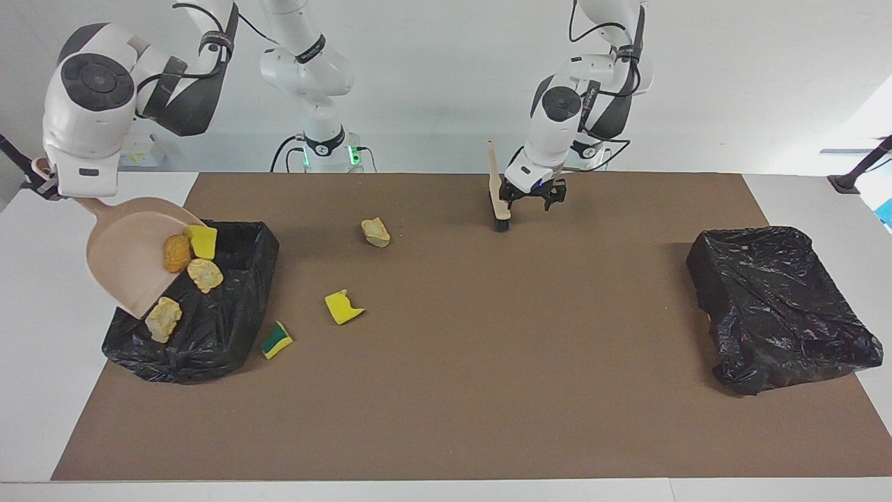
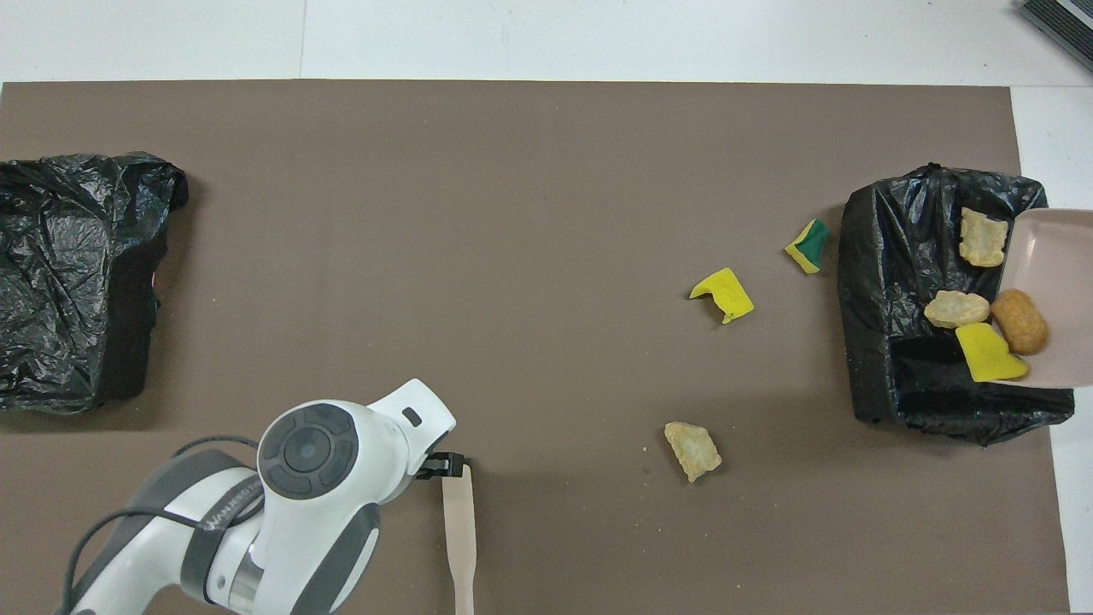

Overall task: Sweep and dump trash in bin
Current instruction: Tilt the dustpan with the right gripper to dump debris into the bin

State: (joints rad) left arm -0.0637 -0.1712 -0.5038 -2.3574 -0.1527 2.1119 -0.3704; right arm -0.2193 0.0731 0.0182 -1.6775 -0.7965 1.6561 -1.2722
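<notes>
facing view: right gripper (image 1: pixel 43 187) clenched on the tilted dustpan (image 1: pixel 129 240) over the bin (image 1: pixel 230 307); trash (image 1: pixel 204 274) sliding off its lip; left gripper (image 1: pixel 533 199) released beside the brush (image 1: pixel 497 199).
overhead view: three trash chunks on the mat (image 2: pixel 512 256); brush (image 2: pixel 458 530) near the robots.
</notes>
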